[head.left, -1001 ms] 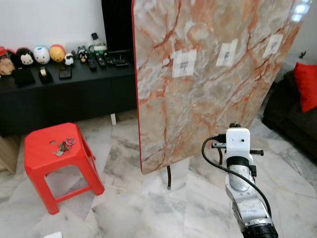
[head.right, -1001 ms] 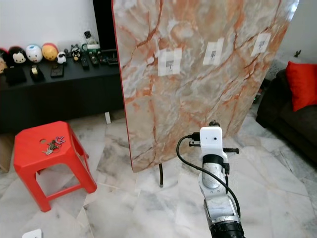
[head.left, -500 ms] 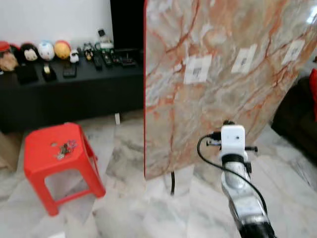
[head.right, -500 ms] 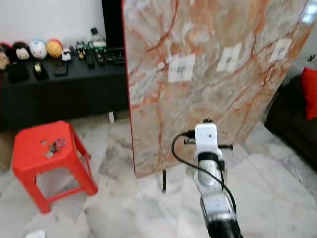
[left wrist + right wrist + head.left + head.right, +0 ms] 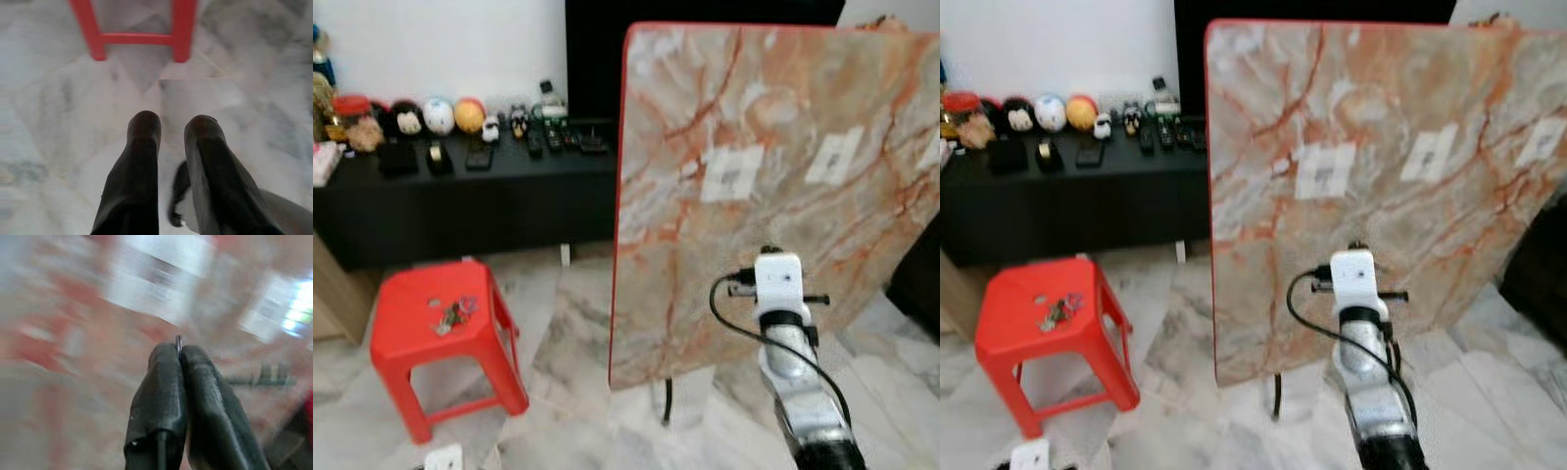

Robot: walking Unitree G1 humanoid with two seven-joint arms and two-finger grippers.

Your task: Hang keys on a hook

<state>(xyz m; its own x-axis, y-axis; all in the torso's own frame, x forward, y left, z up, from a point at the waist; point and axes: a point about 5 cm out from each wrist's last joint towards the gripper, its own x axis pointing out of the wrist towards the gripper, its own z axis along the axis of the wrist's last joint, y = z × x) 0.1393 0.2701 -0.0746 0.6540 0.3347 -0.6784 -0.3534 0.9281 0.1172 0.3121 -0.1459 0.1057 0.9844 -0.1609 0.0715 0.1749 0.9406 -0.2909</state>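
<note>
- My right gripper (image 5: 178, 352), raised at lower right, is pinched shut on a thin metal ring (image 5: 178, 340).
- More keys (image 5: 453, 314) lie on the red plastic stool (image 5: 406, 338), lower left.
- My left gripper (image 5: 171, 132) hangs slightly parted over floor.
- I should approach squarely the white hook tags (image 5: 732, 174) on the marble-patterned board (image 5: 783, 117).

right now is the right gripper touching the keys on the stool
Apart. The left eye view shows the keys on the red stool, with the right gripper far off before the marble board.

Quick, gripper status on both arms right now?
Left gripper: open, holding nothing, pointing at the floor.
Right gripper: shut on a thin metal ring, raised toward the marble board.
</note>
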